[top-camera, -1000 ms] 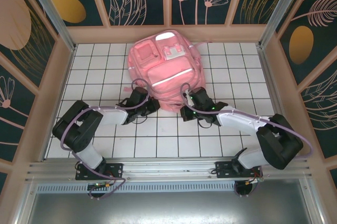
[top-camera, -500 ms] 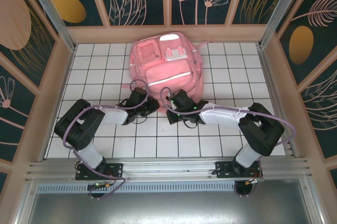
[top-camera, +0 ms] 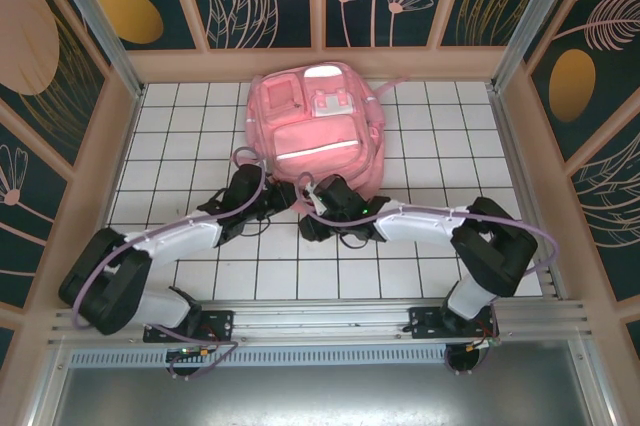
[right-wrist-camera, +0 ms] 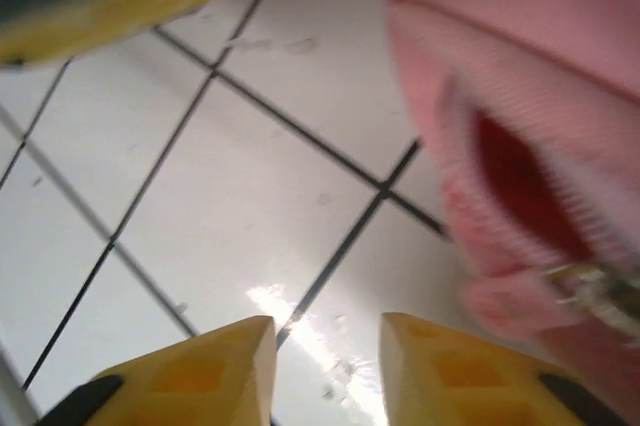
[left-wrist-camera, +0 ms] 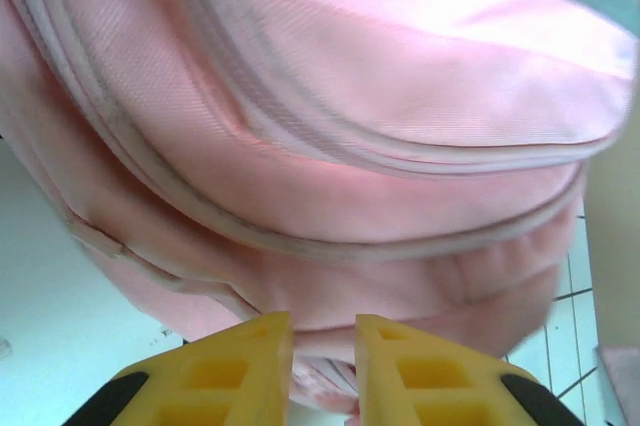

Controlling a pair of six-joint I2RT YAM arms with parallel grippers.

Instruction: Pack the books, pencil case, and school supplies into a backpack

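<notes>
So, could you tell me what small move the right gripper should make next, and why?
Probably shift the right gripper sideways to what looks like the zipper pull and close on it: its jaws stand apart over bare tile, and the backpack is unzipped only a little.

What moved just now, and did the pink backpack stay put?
The right end effector slid left along the backpack's near edge, its arm folding inward. The left arm's elbow swung out toward the near left corner; the left end effector barely shifted. The backpack shifted a little, turning slightly clockwise.
</notes>
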